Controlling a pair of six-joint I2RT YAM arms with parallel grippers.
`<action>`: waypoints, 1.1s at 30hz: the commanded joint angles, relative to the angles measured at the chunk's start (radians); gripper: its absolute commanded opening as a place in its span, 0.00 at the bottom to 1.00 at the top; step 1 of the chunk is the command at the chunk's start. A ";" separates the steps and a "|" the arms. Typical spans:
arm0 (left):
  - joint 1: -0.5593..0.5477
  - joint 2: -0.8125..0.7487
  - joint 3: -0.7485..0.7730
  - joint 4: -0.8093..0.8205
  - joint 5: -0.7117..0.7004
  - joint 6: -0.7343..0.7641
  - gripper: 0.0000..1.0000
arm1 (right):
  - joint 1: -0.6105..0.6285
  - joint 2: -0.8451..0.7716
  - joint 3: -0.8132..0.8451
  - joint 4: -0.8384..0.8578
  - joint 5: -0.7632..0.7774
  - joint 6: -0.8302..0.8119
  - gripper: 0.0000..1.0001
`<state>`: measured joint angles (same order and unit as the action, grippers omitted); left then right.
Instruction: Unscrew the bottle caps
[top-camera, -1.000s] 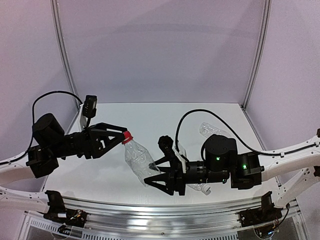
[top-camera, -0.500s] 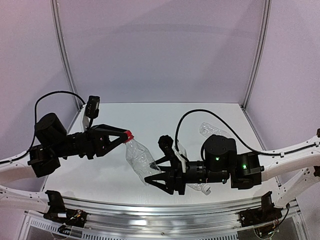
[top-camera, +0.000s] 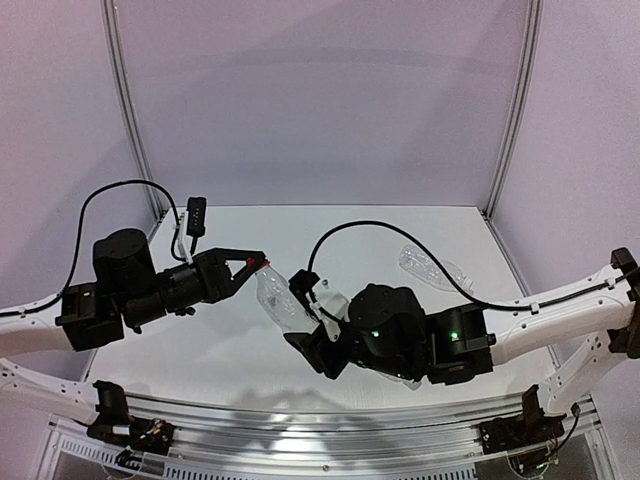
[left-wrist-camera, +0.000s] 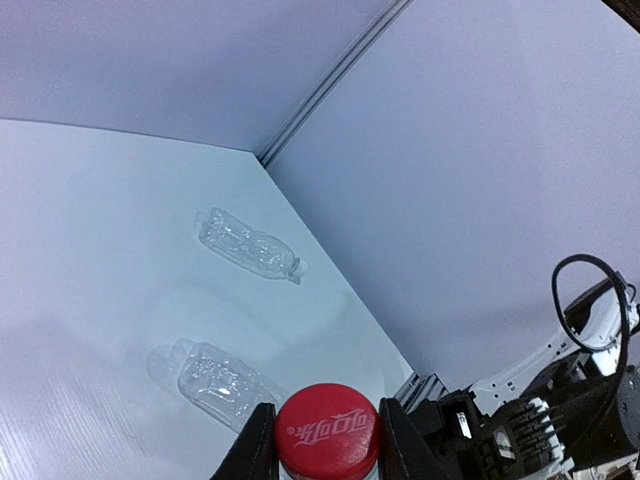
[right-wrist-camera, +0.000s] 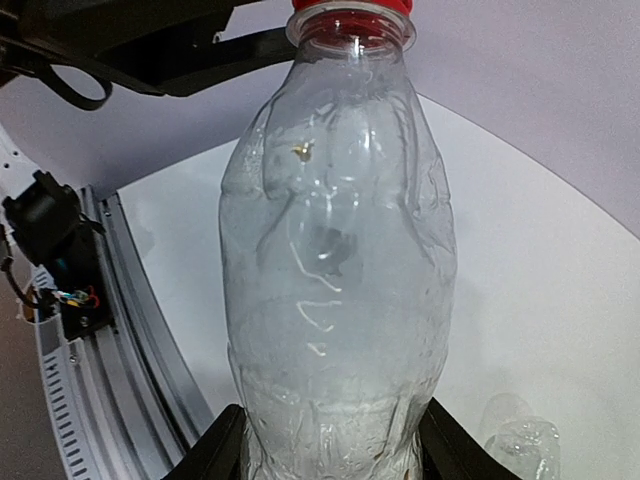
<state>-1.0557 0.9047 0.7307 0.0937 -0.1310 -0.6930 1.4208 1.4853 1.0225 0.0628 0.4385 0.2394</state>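
Cap red, clamped by left claw | bottle gripped by right claw

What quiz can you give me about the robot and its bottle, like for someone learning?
1. True or false: the left end effector pinches the red cap.
2. The right end effector holds: A a cup; B the clear bottle; C nothing.
3. Fill in: in the left wrist view, ___ spare bottles lie on the table.
Key: 1 true; 2 B; 3 two.
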 joint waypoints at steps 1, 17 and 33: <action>-0.005 0.007 -0.005 -0.064 -0.114 -0.022 0.20 | -0.002 0.046 0.051 -0.124 0.277 0.049 0.00; 0.043 -0.098 -0.013 -0.145 -0.065 0.001 0.79 | -0.001 0.076 0.072 -0.143 0.278 0.047 0.00; 0.186 -0.065 -0.050 0.139 0.548 0.126 0.75 | -0.001 -0.109 -0.105 0.120 -0.249 -0.049 0.00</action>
<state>-0.8757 0.8082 0.6773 0.1509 0.2462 -0.6014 1.4200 1.4128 0.9443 0.1131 0.2955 0.2127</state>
